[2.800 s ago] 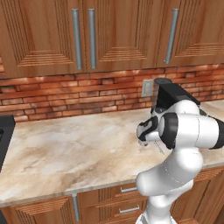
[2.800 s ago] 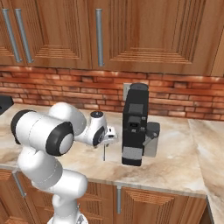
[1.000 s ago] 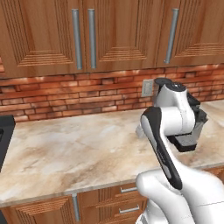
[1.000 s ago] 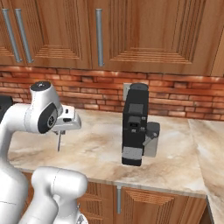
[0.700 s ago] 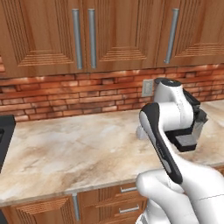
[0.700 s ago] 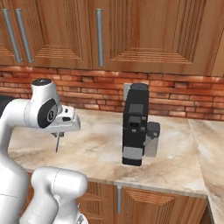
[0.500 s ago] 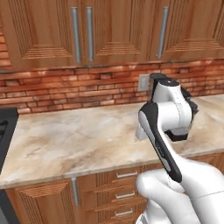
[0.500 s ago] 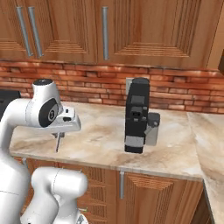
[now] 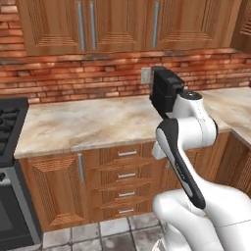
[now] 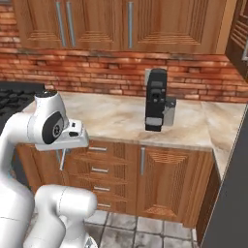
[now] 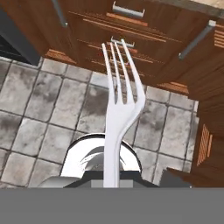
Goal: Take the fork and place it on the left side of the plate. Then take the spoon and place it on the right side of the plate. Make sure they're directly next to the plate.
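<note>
- My jaws were clamped on the handle of the fork point(image 11: 119, 109), which stood out straight ahead of my hand with its prongs pointing away from me.
- In the right base view, the gripper point(image 10: 62, 154) pointed down in front of the cabinet fronts, and the fork point(image 10: 62, 160) showed as a thin grey sliver hanging below my white hand.
- Beyond the prongs in the hand view lay the grey tiled floor point(image 11: 48, 118) and a stack of wooden drawers point(image 11: 131, 35) with metal handles.
- My hand was out in the open, off the edge of the marble counter point(image 10: 111, 116) and above the level of its top.
- A black coffee machine point(image 10: 156, 99) stood upright on the counter against the brick wall point(image 10: 97, 72), well apart from my hand.
- From the left base view, the same coffee machine point(image 9: 164, 90) rose just behind my upper arm, with a wall socket point(image 9: 145, 75) beside it on the brick.
- The counter point(image 9: 88, 122) ran from the black stove point(image 9: 10, 122) at the left toward the corner at the right.
- Wooden wall cupboards point(image 9: 98, 24) with long metal handles hung above the brick.
- A dark tall panel point(image 10: 227, 193) stood at the right edge of the right base view.
</note>
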